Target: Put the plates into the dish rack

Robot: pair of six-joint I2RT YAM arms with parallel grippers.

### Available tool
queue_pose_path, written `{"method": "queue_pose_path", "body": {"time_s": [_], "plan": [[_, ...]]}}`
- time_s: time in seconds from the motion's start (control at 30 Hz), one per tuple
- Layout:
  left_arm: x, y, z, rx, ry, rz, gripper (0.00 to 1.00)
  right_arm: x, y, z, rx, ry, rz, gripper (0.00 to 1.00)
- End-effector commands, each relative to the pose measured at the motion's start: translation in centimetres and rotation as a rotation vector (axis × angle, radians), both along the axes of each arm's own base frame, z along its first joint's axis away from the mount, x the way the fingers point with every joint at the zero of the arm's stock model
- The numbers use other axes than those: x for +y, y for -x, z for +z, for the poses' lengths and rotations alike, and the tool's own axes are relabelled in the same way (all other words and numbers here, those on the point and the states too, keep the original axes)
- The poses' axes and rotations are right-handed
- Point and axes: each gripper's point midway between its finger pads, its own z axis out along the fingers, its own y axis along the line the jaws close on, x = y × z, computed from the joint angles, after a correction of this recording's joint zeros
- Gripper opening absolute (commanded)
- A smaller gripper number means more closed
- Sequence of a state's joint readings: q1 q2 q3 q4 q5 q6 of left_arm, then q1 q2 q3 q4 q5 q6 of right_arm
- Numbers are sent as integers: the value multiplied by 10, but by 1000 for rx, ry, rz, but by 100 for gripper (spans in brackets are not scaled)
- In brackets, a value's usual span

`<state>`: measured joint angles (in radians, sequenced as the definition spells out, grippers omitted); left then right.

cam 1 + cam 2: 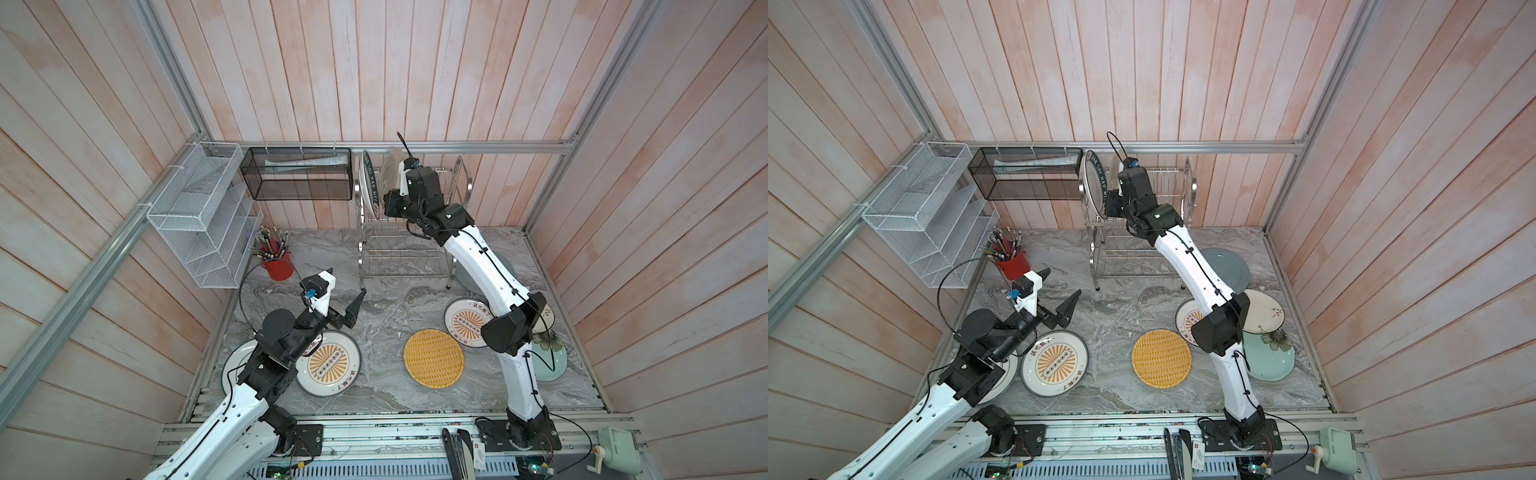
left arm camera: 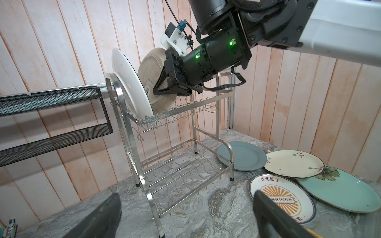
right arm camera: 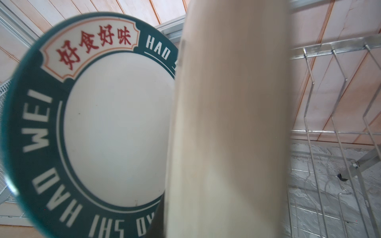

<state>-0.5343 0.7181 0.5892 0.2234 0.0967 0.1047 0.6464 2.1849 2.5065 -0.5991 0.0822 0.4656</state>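
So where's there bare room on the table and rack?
Bare marble tabletop between the left sunburst plate and yellow woven plate, up to the dish rack; its lower tier is empty, as are upper slots right of the beige plate. Crowded: right side, where the right sunburst plate, cream floral plate and teal plate bunch together.

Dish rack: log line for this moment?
right hand: shut on beige plate, dish rack upper tier | left hand: open | lettered plate: racked

A robotics test cell dressed as a kitchen: pale plank wall panels [image 1: 374, 62] on an aluminium frame [image 1: 457, 146], a marble-patterned bench [image 1: 386, 316], a steel dish rack [image 1: 360, 249] at the far wall. Along the near edge, a slotted rail [image 1: 374, 434] carries the two arm bases [image 1: 519, 432], bare circuit boards [image 1: 276, 459] and loose wires.
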Motion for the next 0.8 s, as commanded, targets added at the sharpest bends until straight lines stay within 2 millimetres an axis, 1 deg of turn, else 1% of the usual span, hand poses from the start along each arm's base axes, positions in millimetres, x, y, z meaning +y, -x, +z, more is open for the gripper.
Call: {"method": "queue_pose_path", "body": {"time_s": [0.0, 0.43, 0.63, 0.77], "plan": [[-1, 1, 3, 1, 4, -8, 100, -3, -9, 39, -124, -78, -34, 0], [-1, 1, 3, 5, 4, -7, 100, 2, -16, 19, -102, -44, -57, 0], [0, 1, 4, 5, 7, -8, 100, 5, -15, 17, -121, -7, -73, 0], [0, 0, 3, 11, 7, -8, 100, 7, -13, 18, -118, -14, -67, 0]]}}
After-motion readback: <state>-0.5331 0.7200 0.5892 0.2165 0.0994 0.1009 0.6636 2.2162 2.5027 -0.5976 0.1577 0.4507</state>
